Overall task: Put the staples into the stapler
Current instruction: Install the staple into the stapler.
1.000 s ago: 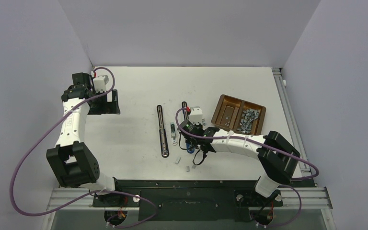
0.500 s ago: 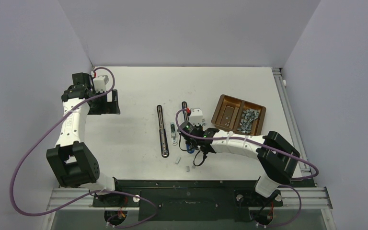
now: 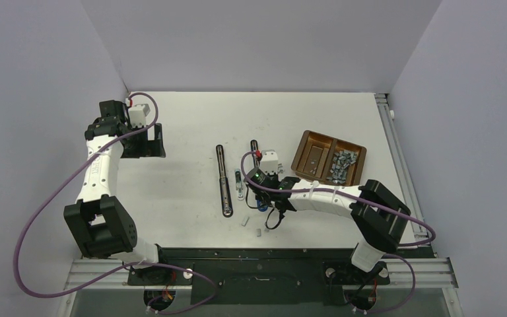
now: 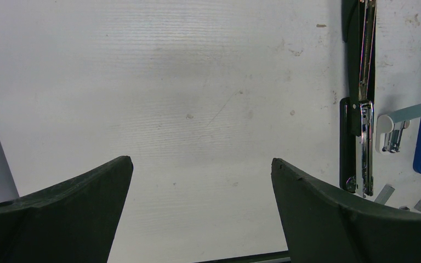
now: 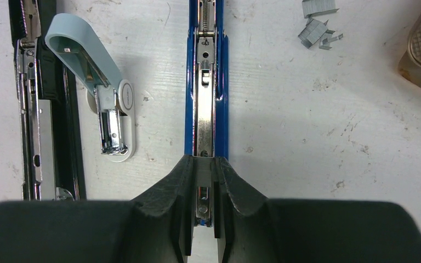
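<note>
Right wrist: right gripper [image 5: 203,171] holds staple strip over blue stapler's near end; left gripper [image 4: 200,164] wide, empty.

Mid-table lies the blue metal stapler, opened flat [image 5: 207,104]. Just left of it sits the small pale-blue plastic stapler [image 5: 101,104]. Further left lies the long black stapler, opened flat [image 5: 38,109]. To its right sits the brown two-compartment tray [image 3: 305,142], with the silver staple strips [image 3: 341,165] in the compartment farther from the blue stapler. Loose strips [image 3: 244,222] lie in front and slightly left.
</note>
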{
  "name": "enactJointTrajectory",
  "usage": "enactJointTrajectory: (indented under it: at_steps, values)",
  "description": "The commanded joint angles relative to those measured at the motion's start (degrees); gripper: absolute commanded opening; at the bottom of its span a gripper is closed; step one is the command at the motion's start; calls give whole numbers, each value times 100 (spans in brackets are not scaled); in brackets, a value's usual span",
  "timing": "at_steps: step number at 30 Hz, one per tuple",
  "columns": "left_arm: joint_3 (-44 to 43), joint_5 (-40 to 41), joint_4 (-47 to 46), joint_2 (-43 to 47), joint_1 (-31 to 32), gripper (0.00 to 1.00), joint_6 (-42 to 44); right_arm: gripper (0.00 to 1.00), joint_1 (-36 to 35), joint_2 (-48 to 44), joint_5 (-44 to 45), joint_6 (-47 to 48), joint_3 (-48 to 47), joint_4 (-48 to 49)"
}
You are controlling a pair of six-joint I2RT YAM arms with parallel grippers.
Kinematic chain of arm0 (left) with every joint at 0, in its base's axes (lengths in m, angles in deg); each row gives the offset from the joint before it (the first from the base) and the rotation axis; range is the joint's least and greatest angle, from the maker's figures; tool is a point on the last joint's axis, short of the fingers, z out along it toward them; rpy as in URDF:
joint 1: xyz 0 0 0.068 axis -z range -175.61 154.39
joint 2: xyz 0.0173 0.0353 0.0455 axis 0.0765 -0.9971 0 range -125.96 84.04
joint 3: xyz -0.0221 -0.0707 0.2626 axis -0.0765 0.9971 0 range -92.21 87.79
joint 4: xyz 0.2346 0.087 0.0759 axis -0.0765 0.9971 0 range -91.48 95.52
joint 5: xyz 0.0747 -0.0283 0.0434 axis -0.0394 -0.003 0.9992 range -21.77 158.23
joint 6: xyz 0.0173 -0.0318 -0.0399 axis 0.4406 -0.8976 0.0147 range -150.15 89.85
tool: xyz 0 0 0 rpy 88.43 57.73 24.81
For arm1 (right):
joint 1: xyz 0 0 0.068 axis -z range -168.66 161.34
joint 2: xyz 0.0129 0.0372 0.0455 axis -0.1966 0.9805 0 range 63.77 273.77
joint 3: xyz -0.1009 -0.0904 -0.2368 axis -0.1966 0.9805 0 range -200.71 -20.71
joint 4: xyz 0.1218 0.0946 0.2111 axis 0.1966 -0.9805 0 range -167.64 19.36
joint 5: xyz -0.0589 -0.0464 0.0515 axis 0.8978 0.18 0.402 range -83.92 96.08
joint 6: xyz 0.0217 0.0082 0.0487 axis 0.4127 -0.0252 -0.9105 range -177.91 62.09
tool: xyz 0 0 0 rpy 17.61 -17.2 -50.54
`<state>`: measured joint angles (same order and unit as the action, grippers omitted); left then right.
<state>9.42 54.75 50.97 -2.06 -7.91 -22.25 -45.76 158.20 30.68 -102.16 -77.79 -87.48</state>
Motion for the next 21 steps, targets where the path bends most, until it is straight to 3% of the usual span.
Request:
enactJointTrajectory:
  at_steps: [1,21]
  values:
    - [-77,11,-201,96,15,96,-60,9,-48,104,20,-57,65,157]
    - [-99,36,-200,120,14,96,-61,9,-45,182,-54,-88,154,164]
